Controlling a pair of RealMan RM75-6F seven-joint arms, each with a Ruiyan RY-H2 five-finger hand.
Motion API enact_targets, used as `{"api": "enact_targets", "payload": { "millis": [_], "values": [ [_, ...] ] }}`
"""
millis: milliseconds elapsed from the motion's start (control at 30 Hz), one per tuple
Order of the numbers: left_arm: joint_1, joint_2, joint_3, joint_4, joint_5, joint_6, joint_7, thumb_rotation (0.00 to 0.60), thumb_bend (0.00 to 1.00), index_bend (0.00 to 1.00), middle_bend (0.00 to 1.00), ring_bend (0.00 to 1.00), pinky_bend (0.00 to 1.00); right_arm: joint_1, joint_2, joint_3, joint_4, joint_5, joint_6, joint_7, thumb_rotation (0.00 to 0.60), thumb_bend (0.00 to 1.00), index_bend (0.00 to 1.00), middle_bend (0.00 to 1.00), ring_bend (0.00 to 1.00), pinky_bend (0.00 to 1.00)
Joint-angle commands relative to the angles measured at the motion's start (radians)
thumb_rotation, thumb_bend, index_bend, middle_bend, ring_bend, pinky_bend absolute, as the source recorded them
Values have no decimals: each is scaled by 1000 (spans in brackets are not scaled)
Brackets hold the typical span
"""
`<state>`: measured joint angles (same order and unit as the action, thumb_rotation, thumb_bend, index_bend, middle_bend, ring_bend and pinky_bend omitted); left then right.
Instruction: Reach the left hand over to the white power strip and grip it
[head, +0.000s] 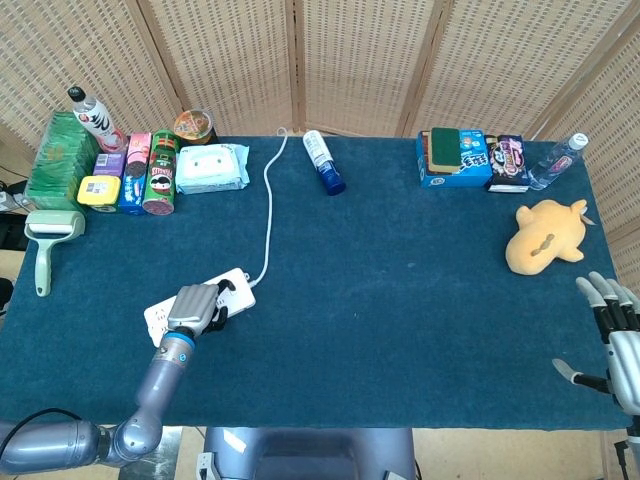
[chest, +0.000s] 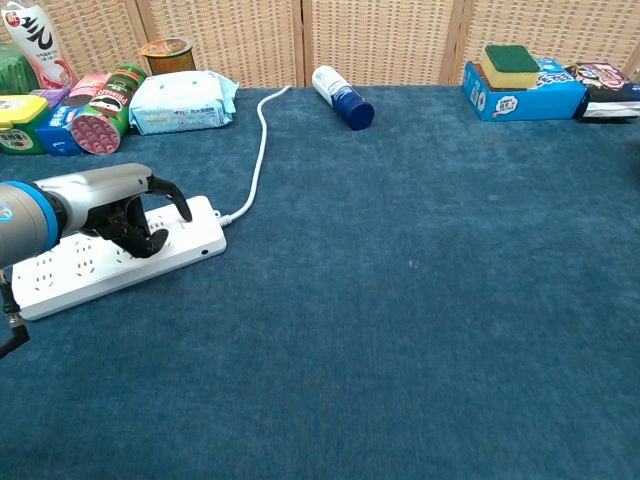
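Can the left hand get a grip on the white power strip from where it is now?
Probably yes: the left hand is already over the white power strip, fingers curled down onto its top, nothing between them.

place: staged test room | evidence: wicker screen panels (head: 360, 60) behind blue-carpeted table (head: 400, 300) | assorted groceries (head: 150, 170) lined up
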<state>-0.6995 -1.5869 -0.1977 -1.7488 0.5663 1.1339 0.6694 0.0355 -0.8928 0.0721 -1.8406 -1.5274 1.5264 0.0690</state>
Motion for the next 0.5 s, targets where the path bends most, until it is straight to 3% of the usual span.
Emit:
{"api": "enact_targets", "payload": {
  "millis": [33,500],
  "values": [
    [-4,-3,6,3,-4,1,1,600,607,270,1000,1000,1000,-1,1,1,0,0,2,3,600,0,31,12,0,0],
    [-11,-1,26,17,-30,6,-8,600,604,270,1000,1000,1000,-2,2,2,1,4,4,7,600,0,31,12,0,0]
  ]
}}
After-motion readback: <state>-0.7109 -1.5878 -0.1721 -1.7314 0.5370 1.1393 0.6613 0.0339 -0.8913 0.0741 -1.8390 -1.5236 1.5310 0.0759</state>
